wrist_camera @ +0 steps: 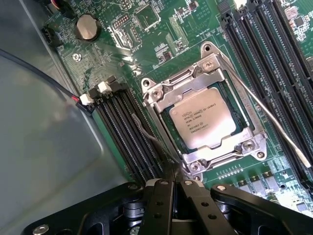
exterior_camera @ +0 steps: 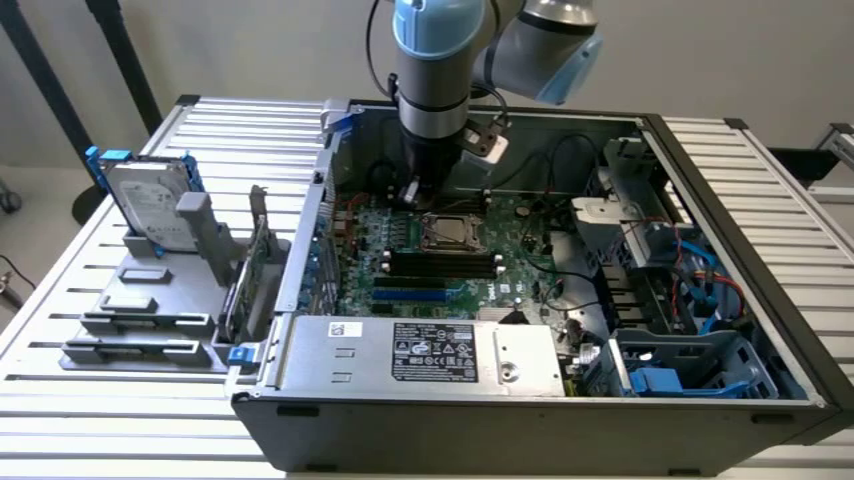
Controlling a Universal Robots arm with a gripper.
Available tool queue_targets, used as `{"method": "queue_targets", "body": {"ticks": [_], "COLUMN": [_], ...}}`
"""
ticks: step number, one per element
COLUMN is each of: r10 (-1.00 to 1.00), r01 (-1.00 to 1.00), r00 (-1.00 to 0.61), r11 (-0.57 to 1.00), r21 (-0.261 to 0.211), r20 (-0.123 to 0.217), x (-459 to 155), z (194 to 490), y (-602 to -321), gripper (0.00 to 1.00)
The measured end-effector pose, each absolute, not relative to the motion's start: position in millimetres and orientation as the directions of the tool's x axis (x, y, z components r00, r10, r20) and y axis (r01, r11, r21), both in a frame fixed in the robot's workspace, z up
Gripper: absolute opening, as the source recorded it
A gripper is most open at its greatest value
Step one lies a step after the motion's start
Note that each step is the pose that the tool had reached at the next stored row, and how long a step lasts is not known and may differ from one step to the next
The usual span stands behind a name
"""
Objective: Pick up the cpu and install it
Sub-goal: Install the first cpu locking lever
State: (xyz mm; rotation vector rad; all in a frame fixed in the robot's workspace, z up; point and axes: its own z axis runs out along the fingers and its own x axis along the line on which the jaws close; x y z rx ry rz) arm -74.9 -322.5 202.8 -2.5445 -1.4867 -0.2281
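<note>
The cpu, a small square chip with a dull silver top and printed text, lies flat inside the motherboard socket, with the metal socket frame around it. In the exterior view the cpu sits mid-board inside the open computer case. My gripper is shut, its black fingers pressed together. Its tips hover at the corner of the socket frame, beside a thin wire lever. Nothing shows between the fingers. In the exterior view my gripper hangs just off the socket, toward the exterior view's left.
Black memory slots run on both sides of the socket. A long socket lever lies across the far side. A hard drive in a blue frame stands on a grey rack outside the case. The power supply and case walls hem in the board.
</note>
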Motion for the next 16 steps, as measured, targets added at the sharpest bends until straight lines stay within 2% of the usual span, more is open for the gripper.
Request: {"method": "queue_targets", "body": {"ticks": [16], "r10": [0.846], "r01": [0.872], "r00": [0.488], "r11": [-0.483], "r21": [-0.076], "r20": [0.215], "x": [-66.3], "z": [198.4], "y": [-320.1], "gripper": [0.11]}}
